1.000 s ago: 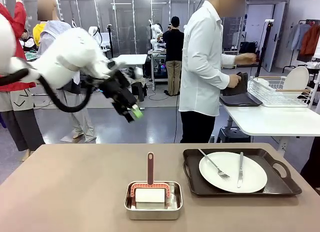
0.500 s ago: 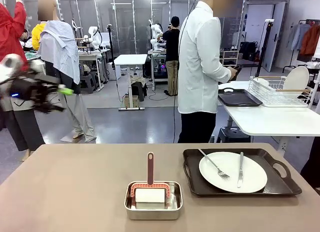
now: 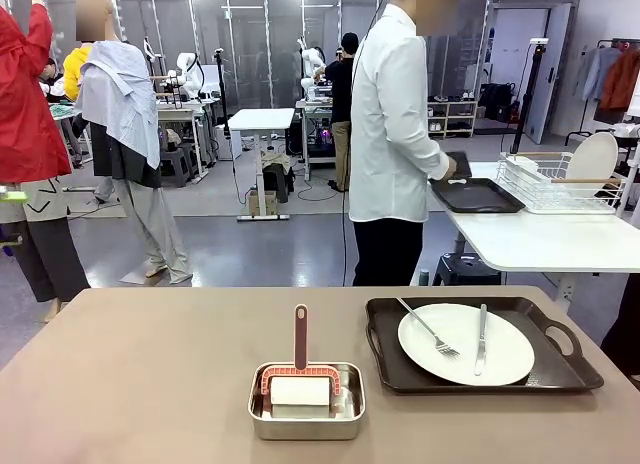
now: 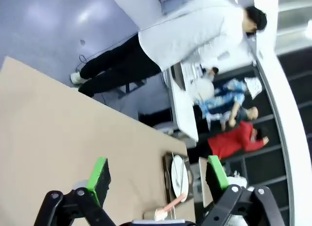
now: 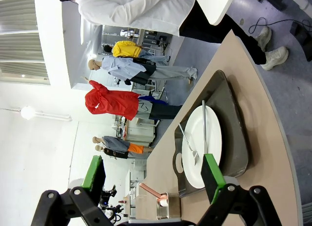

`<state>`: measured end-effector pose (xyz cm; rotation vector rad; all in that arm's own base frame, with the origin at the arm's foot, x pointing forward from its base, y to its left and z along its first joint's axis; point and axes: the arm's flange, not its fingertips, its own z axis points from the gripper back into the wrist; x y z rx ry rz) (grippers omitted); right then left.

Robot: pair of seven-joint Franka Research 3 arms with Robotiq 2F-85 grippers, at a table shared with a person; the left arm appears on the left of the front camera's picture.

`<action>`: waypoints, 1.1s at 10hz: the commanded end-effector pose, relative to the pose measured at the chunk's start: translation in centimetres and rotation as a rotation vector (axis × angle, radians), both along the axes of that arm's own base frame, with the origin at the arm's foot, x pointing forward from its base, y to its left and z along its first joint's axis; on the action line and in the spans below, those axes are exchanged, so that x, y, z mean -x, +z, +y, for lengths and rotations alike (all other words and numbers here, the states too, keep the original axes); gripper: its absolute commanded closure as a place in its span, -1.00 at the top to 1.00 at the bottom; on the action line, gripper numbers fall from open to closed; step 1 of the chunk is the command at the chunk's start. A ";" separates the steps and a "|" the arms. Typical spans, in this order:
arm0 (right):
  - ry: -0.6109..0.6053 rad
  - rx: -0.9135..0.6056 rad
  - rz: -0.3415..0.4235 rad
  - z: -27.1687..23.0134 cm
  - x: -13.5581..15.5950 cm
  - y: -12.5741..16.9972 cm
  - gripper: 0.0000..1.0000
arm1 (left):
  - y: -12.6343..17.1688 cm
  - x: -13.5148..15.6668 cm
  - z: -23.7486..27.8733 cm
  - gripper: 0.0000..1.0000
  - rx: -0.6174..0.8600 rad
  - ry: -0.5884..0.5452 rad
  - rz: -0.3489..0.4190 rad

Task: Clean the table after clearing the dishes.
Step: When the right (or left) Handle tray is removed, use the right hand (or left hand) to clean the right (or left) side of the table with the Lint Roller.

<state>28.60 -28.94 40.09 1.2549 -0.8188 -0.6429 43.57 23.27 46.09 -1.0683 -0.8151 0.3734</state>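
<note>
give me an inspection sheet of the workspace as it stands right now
surface: table smooth, no spill seen
job's things: dark tray on the table's right side with white plate, fork and knife; not yet cleared
clutter: steel tin at front middle, holding a white pad with an upright reddish handle
grippers: left gripper open, empty; right gripper open, empty
cables: black cable on the floor beyond the table
surroundings: person in a white shirt at the white side table, hand by a second dark tray; dish rack beside it
</note>
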 end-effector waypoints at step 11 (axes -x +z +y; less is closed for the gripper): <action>-0.008 -0.011 -0.011 0.0 0.1 0.3 1.00 | -8.1 7.8 4.9 1.00 0.113 0.250 0.042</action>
